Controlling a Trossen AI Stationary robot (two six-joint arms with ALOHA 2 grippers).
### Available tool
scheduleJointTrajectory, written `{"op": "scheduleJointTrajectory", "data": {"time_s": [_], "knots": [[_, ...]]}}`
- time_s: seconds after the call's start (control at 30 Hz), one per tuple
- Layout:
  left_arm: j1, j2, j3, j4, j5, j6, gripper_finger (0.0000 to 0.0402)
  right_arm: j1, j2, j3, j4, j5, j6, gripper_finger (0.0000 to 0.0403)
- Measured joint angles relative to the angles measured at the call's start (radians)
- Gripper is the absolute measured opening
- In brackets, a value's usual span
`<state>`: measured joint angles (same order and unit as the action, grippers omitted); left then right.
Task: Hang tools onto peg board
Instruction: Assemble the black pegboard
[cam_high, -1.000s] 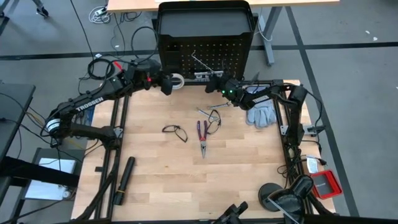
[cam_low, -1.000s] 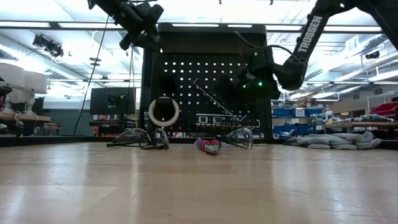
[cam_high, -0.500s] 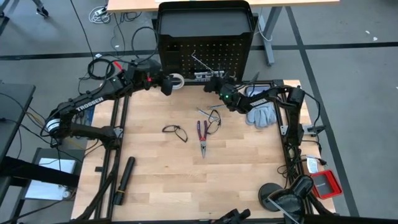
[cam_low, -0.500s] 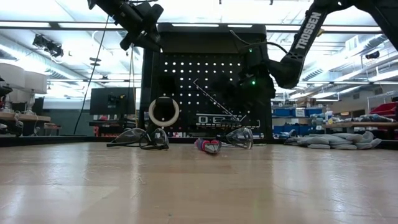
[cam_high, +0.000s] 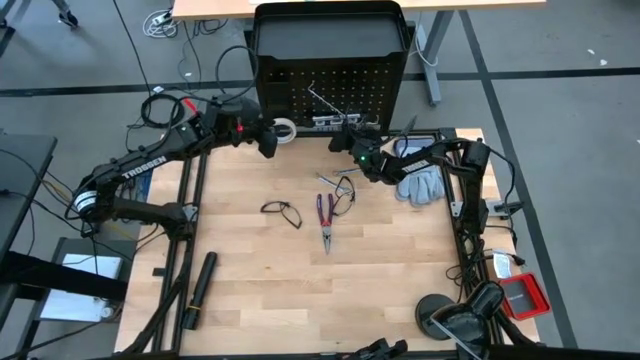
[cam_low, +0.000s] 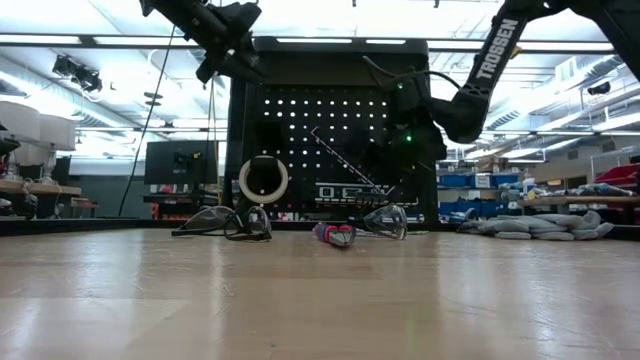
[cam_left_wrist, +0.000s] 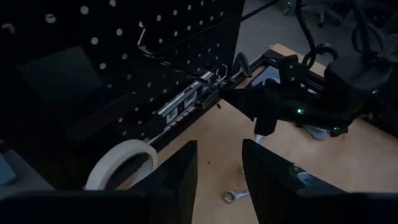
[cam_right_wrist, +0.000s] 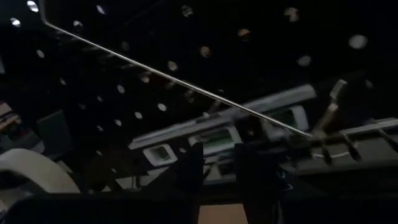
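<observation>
Right hand (cam_high: 347, 134) hangs just in front of the peg board (cam_high: 330, 85) near its foot, fingers parted with a narrow gap and gripping nothing, a thin silver rod (cam_right_wrist: 180, 81) slanting across the holes before it. Left hand (cam_high: 268, 141) hovers at the board's left edge beside the white tape ring (cam_high: 284, 130), its fingers (cam_left_wrist: 264, 171) spread and empty. Out on the bench (cam_high: 300, 290) lie the pliers (cam_high: 325, 218), two glasses (cam_high: 282, 212) and the small wrench (cam_left_wrist: 233, 196) mid-bench, the near half bare wood, grey gloves (cam_high: 420, 184) by the right edge.
</observation>
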<state>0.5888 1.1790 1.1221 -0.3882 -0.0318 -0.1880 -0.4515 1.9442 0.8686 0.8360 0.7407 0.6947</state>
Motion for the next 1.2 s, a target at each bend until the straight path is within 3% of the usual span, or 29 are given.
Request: {"op": "scheduleJointTrajectory", "data": {"time_s": [0.17,0.7,1.2], "knots": [[0.000,0.000,0.000,-0.001,0.002,0.000,0.0131,-0.009,0.000,-0.015,0.000,0.026,0.038,0.0104],[0.000,0.000,0.000,-0.001,0.003,0.001,0.0131,-0.047,0.000,-0.016,-0.011,0.024,-0.108,0.0101],[0.000,0.000,0.000,-0.001,0.003,0.001,0.0131,-0.088,0.016,-0.015,-0.009,-0.103,-0.165,0.0090]]}}
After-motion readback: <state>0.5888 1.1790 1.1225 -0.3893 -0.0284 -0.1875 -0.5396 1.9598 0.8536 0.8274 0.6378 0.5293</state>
